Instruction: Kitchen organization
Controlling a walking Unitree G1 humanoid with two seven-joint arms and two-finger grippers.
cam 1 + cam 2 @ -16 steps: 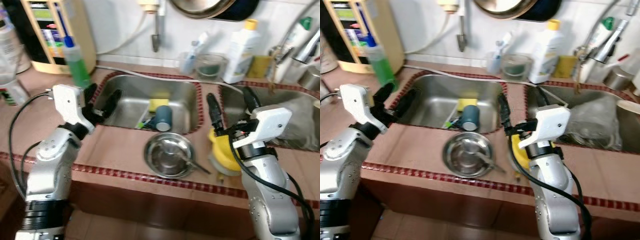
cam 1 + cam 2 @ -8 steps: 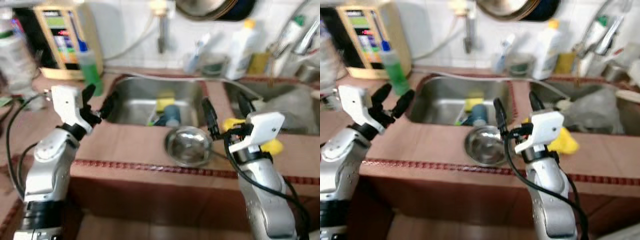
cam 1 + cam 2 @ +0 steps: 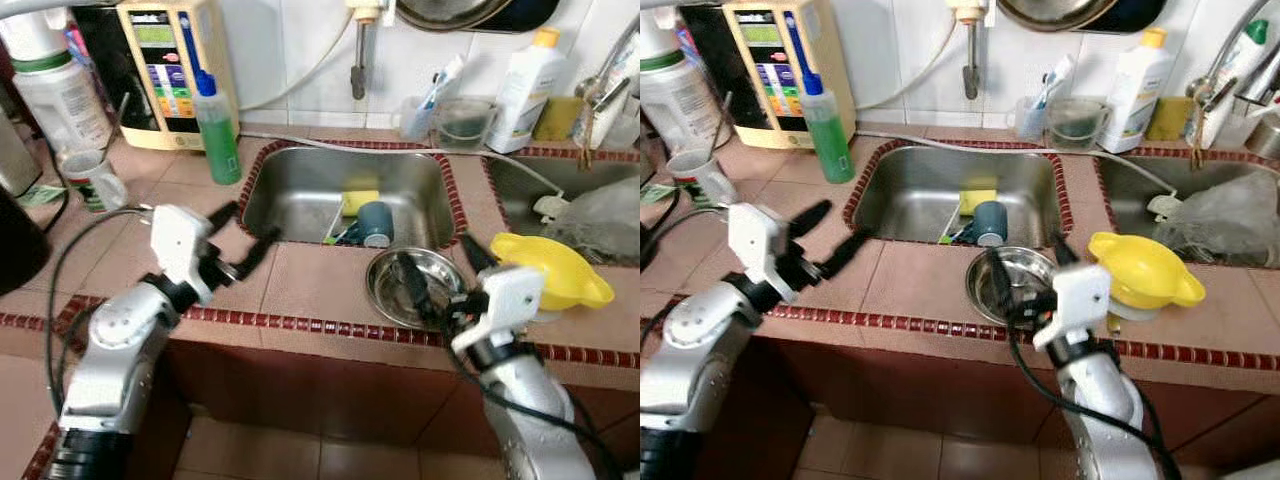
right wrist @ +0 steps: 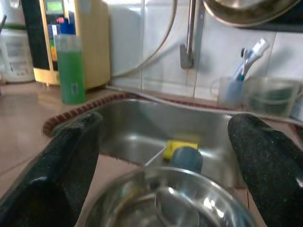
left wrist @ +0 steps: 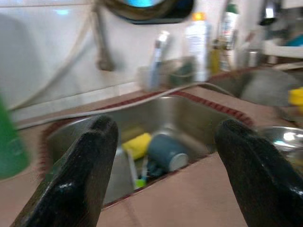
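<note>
A steel bowl (image 3: 398, 272) holding a spoon (image 4: 176, 211) sits on the tiled counter just in front of the left sink (image 3: 300, 190). In that sink lie a blue cup (image 3: 376, 222) and a yellow sponge (image 3: 360, 201). A yellow plastic bowl (image 3: 552, 271) stands upright on the counter to the right of the steel one. My right gripper (image 3: 445, 275) is open and empty, one finger over the steel bowl. My left gripper (image 3: 245, 232) is open and empty above the counter by the sink's front left corner, pointing toward the cup (image 5: 165, 153).
A green soap bottle (image 3: 215, 125) and a water purifier (image 3: 165, 70) stand back left, with a mug (image 3: 92, 178) and a large jug (image 3: 55, 85) further left. A toothbrush cup (image 3: 420, 115), glass jar (image 3: 462, 120) and white bottle (image 3: 527, 60) line the wall. The right sink holds a plastic bag (image 3: 600, 215).
The camera has pulled back and shifted, showing more counter on the left. Both arms have dropped toward the counter's front edge. The right gripper now hangs at the steel bowl.
</note>
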